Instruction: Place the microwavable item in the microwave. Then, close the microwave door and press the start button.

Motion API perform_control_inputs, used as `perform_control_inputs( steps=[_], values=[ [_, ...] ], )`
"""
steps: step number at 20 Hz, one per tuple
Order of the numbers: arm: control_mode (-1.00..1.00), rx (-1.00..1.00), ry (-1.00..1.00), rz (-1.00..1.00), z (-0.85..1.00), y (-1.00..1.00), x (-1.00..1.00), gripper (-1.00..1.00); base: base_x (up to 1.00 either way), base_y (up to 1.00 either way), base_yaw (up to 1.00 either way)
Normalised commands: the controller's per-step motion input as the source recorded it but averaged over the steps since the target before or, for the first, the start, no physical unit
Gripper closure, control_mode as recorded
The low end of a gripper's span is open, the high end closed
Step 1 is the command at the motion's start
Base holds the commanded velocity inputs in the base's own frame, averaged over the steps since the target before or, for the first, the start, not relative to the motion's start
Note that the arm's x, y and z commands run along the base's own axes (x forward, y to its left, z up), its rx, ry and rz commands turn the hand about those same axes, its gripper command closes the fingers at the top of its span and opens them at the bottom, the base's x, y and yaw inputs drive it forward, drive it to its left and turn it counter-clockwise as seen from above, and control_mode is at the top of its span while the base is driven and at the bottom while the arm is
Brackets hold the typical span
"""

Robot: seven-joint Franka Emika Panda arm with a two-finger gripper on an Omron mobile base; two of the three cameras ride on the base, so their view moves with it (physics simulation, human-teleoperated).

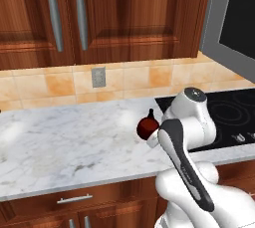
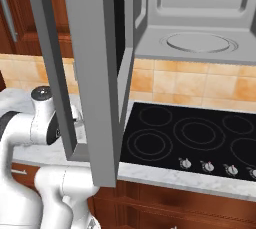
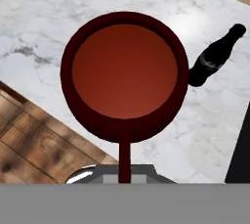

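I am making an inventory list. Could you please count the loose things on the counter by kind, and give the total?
Mug: 1, dark red
Bottle: 1, black
Total: 2

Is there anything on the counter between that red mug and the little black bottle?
No. In the hand view, the red mug's edge meets the base of the black bottle.
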Motion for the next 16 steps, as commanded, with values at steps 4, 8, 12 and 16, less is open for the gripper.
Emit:
perform_control_inputs(
  steps=[4,8,12,16],
  values=[
    [-1.00,0.00,-0.03,0.00,0.75,0.00,-0.63,1.00,0.00,0.00,0.00],
    [-1.00,0.00,0.00,0.00,0.46,0.00,-0.48,1.00,0.00,0.00,0.00],
    [-1.00,0.00,0.04,0.00,0.02,0.00,-0.22,1.00,0.00,0.00,0.00],
    [-1.00,0.00,0.03,0.00,-0.26,0.00,-0.05,1.00,0.00,0.00,0.00]
  ],
)
